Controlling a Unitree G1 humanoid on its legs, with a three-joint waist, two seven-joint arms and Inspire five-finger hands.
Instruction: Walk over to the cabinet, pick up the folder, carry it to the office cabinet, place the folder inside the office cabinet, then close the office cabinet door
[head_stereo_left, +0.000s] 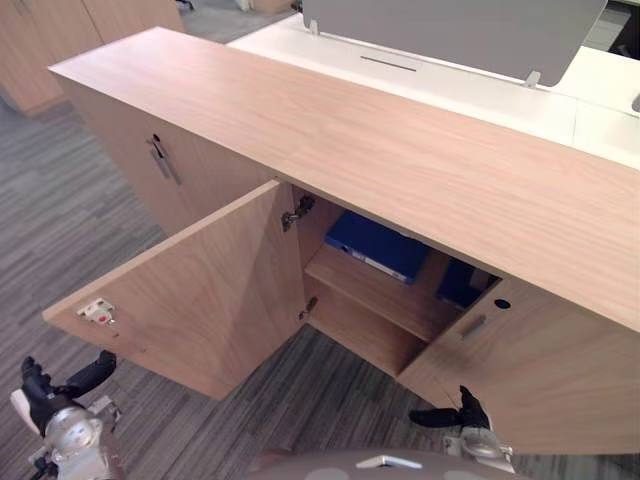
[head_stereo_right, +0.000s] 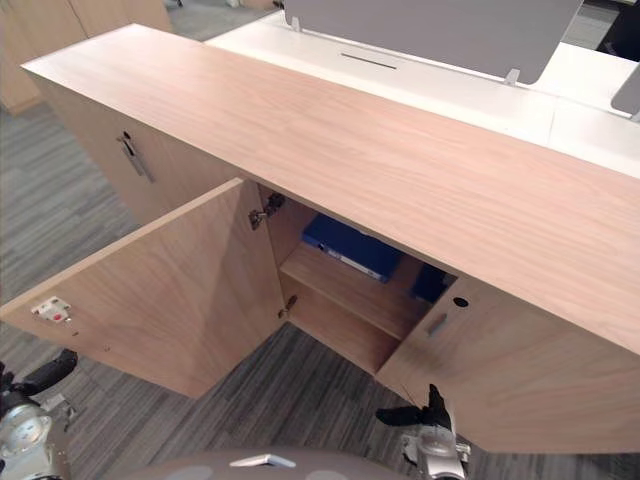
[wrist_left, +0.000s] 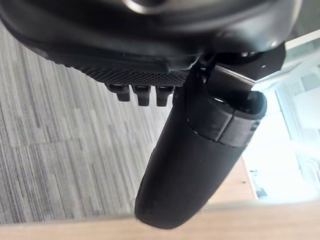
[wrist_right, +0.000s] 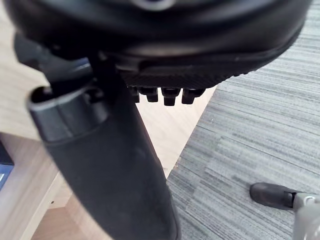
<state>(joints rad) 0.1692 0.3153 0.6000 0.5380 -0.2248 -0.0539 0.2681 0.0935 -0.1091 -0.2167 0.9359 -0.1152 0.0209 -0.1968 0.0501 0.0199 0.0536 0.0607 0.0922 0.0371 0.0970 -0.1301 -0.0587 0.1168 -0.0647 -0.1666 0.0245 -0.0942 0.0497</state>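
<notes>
Two doors: only the left leaf of the office cabinet (head_stereo_left: 400, 150) stands open. The left door (head_stereo_left: 200, 290) is out wide and the right door (head_stereo_left: 540, 360) is closed.
Folder: blue folder (head_stereo_left: 375, 245), lying on the upper shelf (head_stereo_left: 380, 298) inside the cabinet; a second blue item (head_stereo_left: 460, 285) sits beside it, partly hidden.
Left robot hand (head_stereo_left: 55, 390): low, just below the left door's outer edge, fingers relaxed, holding nothing.
Right robot hand (head_stereo_left: 465, 412): low, close before the right door, thumb out, empty.
Head views: whole cabinet, with a white desk (head_stereo_left: 450, 85) behind it.
Wrist views: carpet floor (wrist_left: 60, 150) and wood edges past each thumb.
Open room: a carpet strip runs between the door leaves.
</notes>
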